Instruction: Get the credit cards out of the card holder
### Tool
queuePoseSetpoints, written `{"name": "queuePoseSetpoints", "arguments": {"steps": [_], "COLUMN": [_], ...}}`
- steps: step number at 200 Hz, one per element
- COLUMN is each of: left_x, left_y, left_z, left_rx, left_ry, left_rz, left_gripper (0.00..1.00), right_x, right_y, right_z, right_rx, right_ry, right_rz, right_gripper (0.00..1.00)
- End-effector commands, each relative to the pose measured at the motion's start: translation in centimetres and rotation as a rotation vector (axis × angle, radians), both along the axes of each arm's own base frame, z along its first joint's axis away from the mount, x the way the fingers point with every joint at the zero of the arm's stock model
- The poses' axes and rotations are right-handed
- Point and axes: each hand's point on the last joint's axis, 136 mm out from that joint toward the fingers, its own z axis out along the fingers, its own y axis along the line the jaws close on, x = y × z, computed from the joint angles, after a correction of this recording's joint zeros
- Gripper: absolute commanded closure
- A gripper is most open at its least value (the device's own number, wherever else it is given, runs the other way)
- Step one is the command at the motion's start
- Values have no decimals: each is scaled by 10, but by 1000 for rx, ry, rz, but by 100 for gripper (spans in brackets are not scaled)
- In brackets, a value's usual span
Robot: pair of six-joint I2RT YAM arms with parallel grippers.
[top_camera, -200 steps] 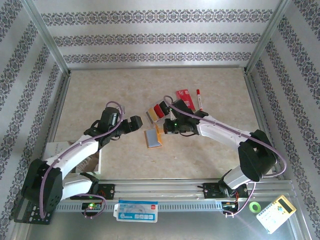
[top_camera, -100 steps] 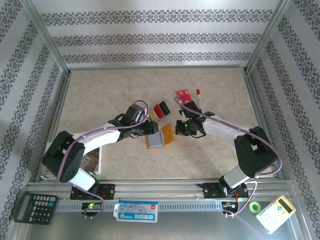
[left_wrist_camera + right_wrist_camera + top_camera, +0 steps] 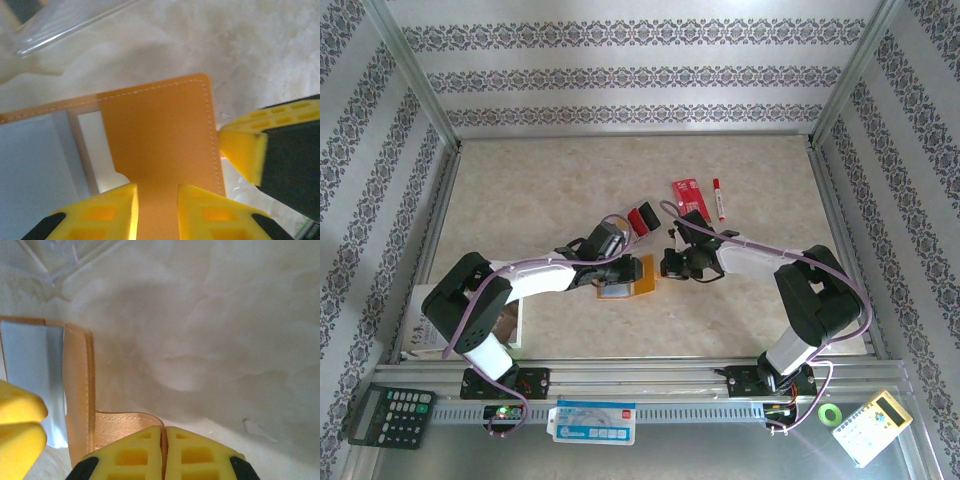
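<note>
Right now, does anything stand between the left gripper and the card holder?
Nothing visible does. The left gripper hangs directly over the orange flap of the card holder, fingers apart. The right gripper pinches the holder's edge beside it, not in the way.

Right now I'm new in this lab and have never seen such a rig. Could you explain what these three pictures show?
Two robot arms stand at a table. One picture looks down from above. The other two come from a camera on each wrist, so the yellow blocks at the bottom edge are that arm's own fingers. On the table lie an orange holder, cards, a red packet and a pen. The right gripper is shut on the holder's tab. The left gripper has its fingers slightly apart over the holder's cover.
</note>
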Motion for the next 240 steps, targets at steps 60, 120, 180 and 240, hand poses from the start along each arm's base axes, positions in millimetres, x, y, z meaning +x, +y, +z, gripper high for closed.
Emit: {"name": "queuePoseSetpoints", "arguments": {"steps": [60,120,180,240], "left_x": [-5,-9,-15,-9], "left_y": [-1,14,19,9], "left_z": [-12,-37,-46,-20], "left_rx": [5,104,113,50], "left_ry": [39,118,153,134], "left_rz": [15,70,99,99], "left_gripper": [86,97,100,100], "right_x": [24,10,3,-2], "right_y": [-9,28,35,29], "right_z": [56,66,26,-15], "right_rx": [16,140,124,29], "right_ry": [-174,-146,-45,10], "right_rz": [-124,-103,-138,-136], "right_gripper": [67,77,93,96]}}
